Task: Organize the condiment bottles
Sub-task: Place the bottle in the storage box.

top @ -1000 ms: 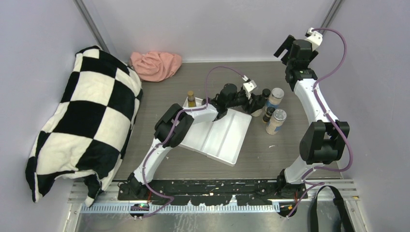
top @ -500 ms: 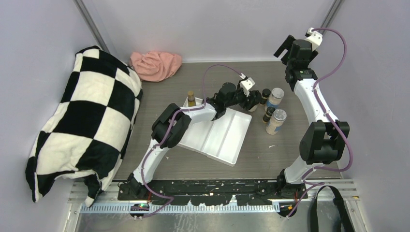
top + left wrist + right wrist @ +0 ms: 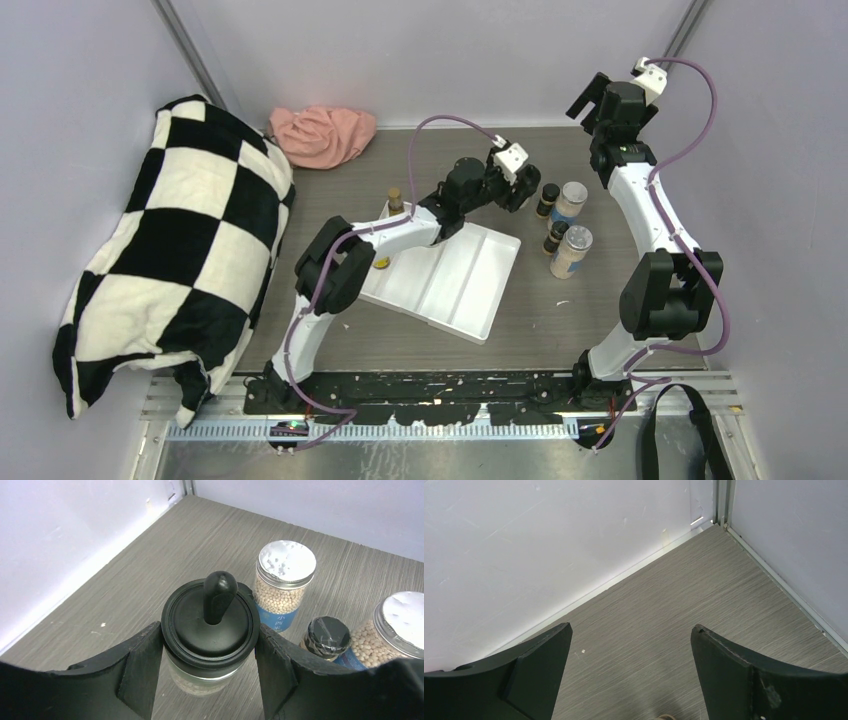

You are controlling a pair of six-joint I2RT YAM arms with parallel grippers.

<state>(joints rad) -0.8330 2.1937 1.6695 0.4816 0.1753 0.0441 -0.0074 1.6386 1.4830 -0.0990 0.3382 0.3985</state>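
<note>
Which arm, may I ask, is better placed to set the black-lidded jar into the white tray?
Left: the left end effector grips the black-lidded jar; the right end effector hangs open in the far corner.

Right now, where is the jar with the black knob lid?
In the left wrist view, the black-lidded jar is gripped in the left gripper, over the table's far side, just left of a silver-lidded shaker.

The right pincer (image 3: 631, 627), 2 fingers (image 3: 539, 665) wide apart, hangs over grey table (image 3: 664, 595) near a wall corner (image 3: 719, 520).
</note>
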